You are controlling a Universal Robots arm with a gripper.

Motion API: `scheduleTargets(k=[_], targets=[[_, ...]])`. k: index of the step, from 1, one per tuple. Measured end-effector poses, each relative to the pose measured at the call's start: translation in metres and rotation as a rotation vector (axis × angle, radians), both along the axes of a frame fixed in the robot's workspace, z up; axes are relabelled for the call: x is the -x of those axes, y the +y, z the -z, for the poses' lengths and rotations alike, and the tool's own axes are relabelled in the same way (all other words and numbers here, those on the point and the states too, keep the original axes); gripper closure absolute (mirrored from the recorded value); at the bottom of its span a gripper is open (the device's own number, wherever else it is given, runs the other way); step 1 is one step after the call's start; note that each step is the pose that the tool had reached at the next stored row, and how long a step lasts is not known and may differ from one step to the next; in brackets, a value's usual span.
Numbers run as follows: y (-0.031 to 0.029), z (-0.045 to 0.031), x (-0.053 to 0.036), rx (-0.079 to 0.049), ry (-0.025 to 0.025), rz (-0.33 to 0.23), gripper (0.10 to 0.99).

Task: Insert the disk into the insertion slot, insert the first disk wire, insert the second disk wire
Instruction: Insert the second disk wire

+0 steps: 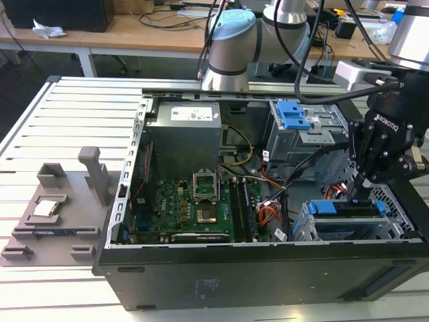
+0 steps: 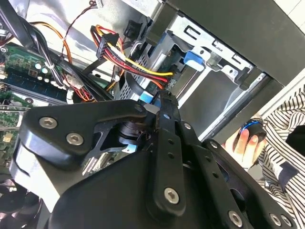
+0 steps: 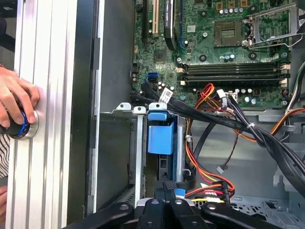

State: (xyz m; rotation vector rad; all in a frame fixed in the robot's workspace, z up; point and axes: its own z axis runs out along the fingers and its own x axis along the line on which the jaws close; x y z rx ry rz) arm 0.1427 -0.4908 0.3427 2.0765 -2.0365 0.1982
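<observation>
Disk [image 1: 345, 209], one, in insertion slot [image 1: 402, 227], one claw [image 1: 365, 182]

The arm [image 1: 231, 41] was built of silver tubes and rounded joints, one of them closed with a pale blue-grey cap. Black cables [image 1: 297, 70] hung in loops along it. A white and grey block [image 1: 362, 70] sat at the wrist. The gripper [image 1: 364, 182] was matte black, with white lettering on its housing. In the second wrist view, its flat, round-cornered black link bars were pinned with silver screws [image 2: 170, 195], each with a hex socket.
</observation>
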Motion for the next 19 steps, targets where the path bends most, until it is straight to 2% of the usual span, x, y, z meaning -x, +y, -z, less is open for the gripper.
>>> scheduleTargets(k=[12,13,14,16,19], targets=[[-0.0004,0.0038,0.0010,-0.002,0.0003,0.000,0.980],[-0.0005,0.0039,0.0010,-0.002,0.0002,0.000,0.973],[-0.0006,0.0038,0.0014,-0.002,0.0004,0.000,0.910],[-0.0006,0.0028,0.0036,-0.002,-0.0010,0.000,0.910],[-0.0044,0.0029,0.0074,-0.003,-0.0010,0.000,0.910]])
